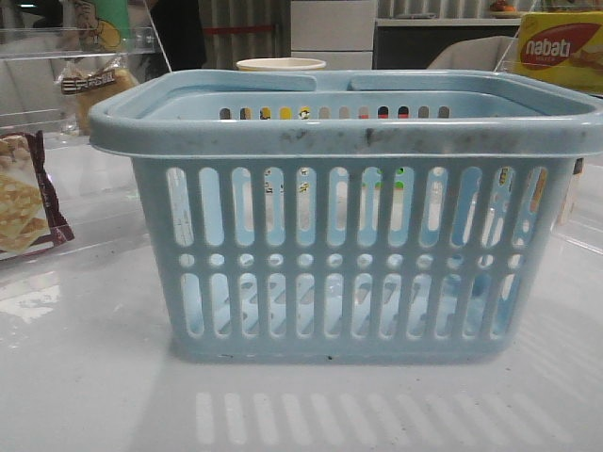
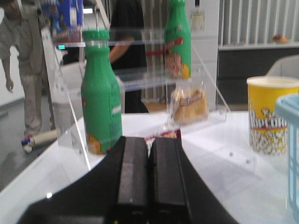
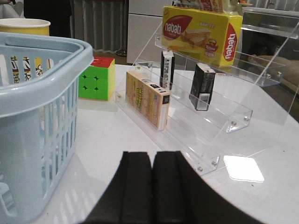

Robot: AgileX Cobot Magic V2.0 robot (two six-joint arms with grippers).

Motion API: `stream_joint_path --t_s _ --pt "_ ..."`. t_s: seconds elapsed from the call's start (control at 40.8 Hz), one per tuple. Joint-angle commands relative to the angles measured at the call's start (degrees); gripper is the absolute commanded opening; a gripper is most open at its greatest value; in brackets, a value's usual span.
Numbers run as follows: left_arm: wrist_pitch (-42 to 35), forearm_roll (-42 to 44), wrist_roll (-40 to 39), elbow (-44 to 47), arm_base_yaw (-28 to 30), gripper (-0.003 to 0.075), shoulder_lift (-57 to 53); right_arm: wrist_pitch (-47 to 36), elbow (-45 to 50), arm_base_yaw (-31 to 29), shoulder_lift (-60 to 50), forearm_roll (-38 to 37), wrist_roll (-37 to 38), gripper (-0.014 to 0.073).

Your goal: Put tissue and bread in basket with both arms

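Observation:
The light blue basket (image 1: pixel 353 235) stands in the middle of the table; its side also shows in the right wrist view (image 3: pixel 37 116). The bread (image 2: pixel 189 105) in its clear wrapper stands on a clear acrylic shelf, also seen at the far left of the front view (image 1: pixel 94 89). A black and white tissue pack (image 3: pixel 202 86) stands upright on the acrylic shelf to the right of the basket, with a similar dark pack (image 3: pixel 167 69) behind it. My left gripper (image 2: pixel 149 140) is shut and empty, short of the bread. My right gripper (image 3: pixel 153 156) is shut and empty, beside the basket.
Two green bottles (image 2: pixel 100 100) stand on the left shelf. A maroon-edged cracker packet (image 1: pixel 24 202) lies at the left. A popcorn cup (image 2: pixel 271 114) stands behind the basket. A yellow wafer box (image 3: pixel 201 32), an orange box (image 3: pixel 147 99) and a colour cube (image 3: pixel 97 78) are on the right.

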Motion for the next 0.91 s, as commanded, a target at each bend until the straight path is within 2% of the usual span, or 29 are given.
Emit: stream_joint_path --t_s 0.0,0.245,0.49,0.711,0.883 --pt "-5.96 -0.14 -0.6 -4.16 -0.45 0.0094 -0.99 -3.67 -5.97 0.23 -0.96 -0.35 -0.34 0.0057" --pt "7.57 -0.14 -0.6 -18.58 -0.45 0.0095 -0.66 5.42 -19.96 0.23 1.1 -0.35 -0.34 0.0057" --pt "21.86 -0.54 -0.6 -32.39 -0.45 0.0094 6.79 15.73 -31.62 0.23 11.01 -0.35 -0.34 0.0057" --pt "34.73 -1.03 -0.6 -37.57 -0.45 0.0094 17.45 22.86 -35.67 0.23 20.02 -0.4 -0.34 0.0057" --pt "40.35 -1.03 -0.6 -37.51 -0.45 0.0095 23.45 28.46 -35.49 0.23 25.95 -0.4 -0.34 0.0057"
